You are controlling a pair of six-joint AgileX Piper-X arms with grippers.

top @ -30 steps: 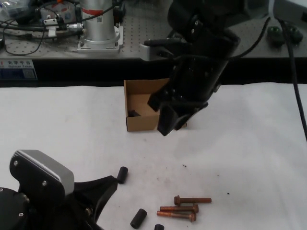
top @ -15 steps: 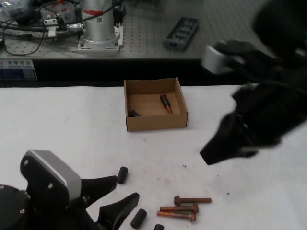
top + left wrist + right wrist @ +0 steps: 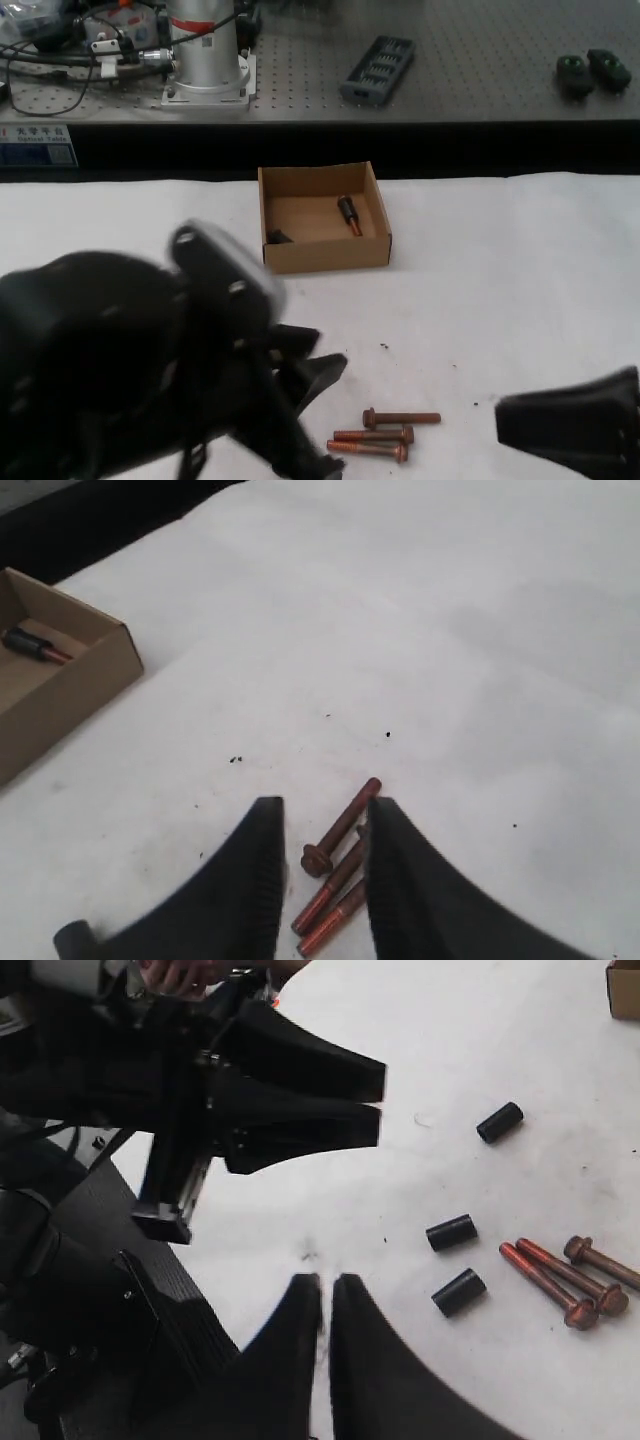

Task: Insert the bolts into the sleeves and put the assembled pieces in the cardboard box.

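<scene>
Cardboard box [image 3: 325,258] corner piece [image 3: 278,237], perhaps a sleeve

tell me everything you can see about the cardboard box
The cardboard box is plain brown card, open at the top, standing upright on the white sheet, beyond the loose bolts. Inside lie a bolt pushed into a black sleeve and a small dark piece in a near corner. Nothing else touches it.
</scene>
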